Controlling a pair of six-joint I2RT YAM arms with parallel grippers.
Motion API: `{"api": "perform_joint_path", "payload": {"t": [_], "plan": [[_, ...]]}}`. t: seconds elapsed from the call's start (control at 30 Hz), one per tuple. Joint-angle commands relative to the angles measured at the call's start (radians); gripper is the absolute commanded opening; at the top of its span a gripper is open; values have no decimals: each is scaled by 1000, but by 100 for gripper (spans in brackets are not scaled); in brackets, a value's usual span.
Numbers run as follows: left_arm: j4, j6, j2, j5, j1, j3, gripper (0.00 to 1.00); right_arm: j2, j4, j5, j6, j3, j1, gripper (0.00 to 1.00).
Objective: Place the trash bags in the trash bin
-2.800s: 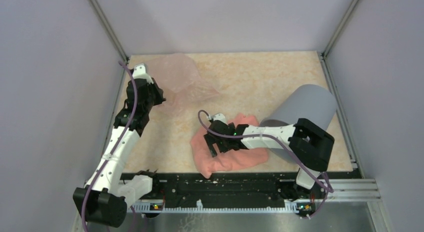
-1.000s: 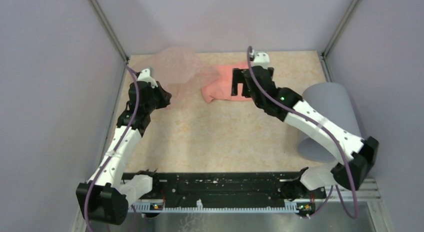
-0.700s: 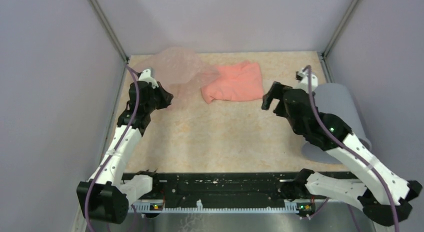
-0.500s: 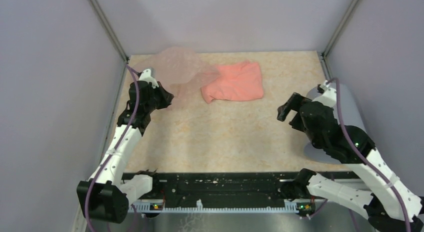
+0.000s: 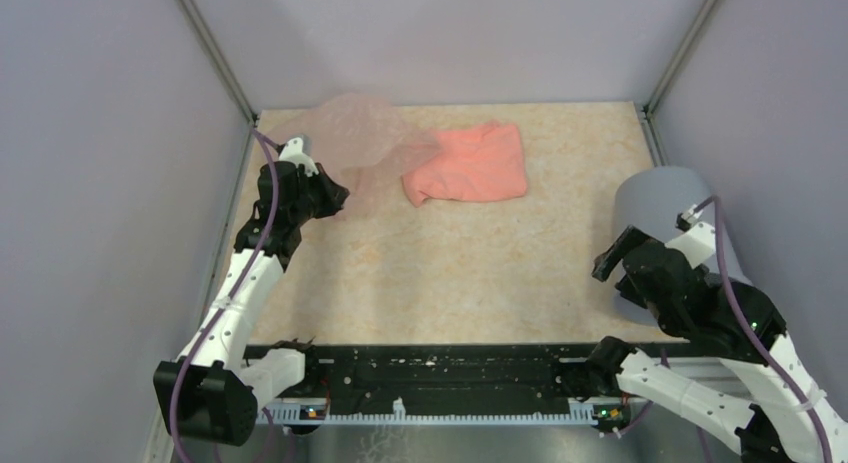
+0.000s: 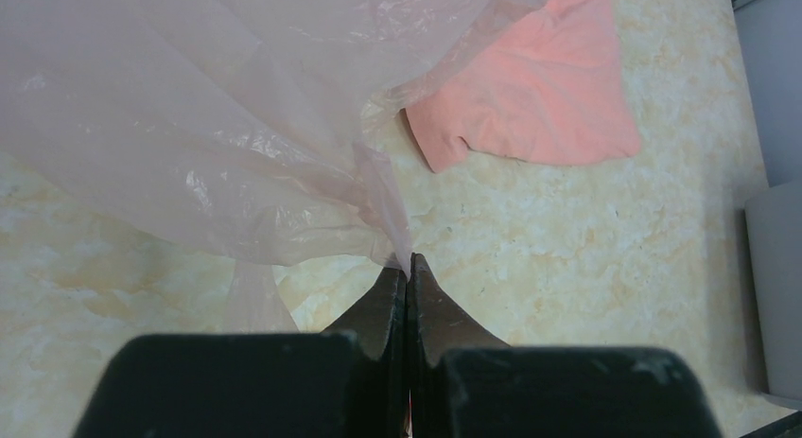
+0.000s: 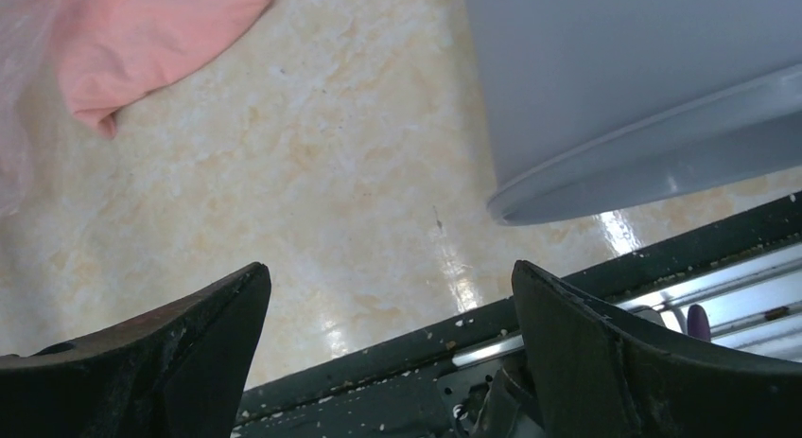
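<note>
Now, taking the salmon-pink folded sheet point(image 5: 470, 163) as the mark: it lies flat on the table point(image 5: 450, 273), towards the far side.

Trash bags point(image 5: 360, 133): one thin, see-through pale pink film bag, crinkled, just to the robot's left of the sheet. One edge of the film overlaps the sheet's left corner. In the left wrist view the film point(image 6: 189, 126) billows upward and funnels down to a twisted point.

Left pincer point(image 6: 409, 268): clenched on that twisted point of the bag, jaws pressed together with the film pinched between the tips. It sits left of the sheet and nearer the arm bases, beside the left wall point(image 5: 120, 183). The gathered part of the bag looks lifted off the table; how far up cannot be told.

Trash bin point(image 5: 655, 198): plain grey, smooth, round. It stands well apart from the sheet, to its right and nearer the arm bases, against the right wall. In the right wrist view its lipped edge point(image 7: 643, 173) meets the table. Nothing of the bag reaches it.

Right pincer point(image 5: 615, 258): released, jaws spread wide, holding nothing. It hangs right of the sheet and nearer, just beside the bin's lower wall, not touching it. Bare table shows between its fingers point(image 7: 189, 334).
</note>
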Motion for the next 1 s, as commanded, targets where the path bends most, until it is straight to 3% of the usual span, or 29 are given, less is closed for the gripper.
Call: {"api": "perform_joint_path", "payload": {"t": [0.0,0.23,0.37,0.63,0.97], "plan": [[55,-11,1,22,5,8,0,-27,-30,86,93,-85,-9,99],[54,-12,-2,25,5,7,0,-24,-29,190,154,-130,-16,99],[58,-14,-2,33,5,7,0,-36,-12,261,278,-173,-16,99],[56,-12,-6,30,5,4,0,-43,246,343,302,-371,-16,99],[56,-9,-9,26,3,1,0,-71,622,432,150,-604,-33,95]]}}
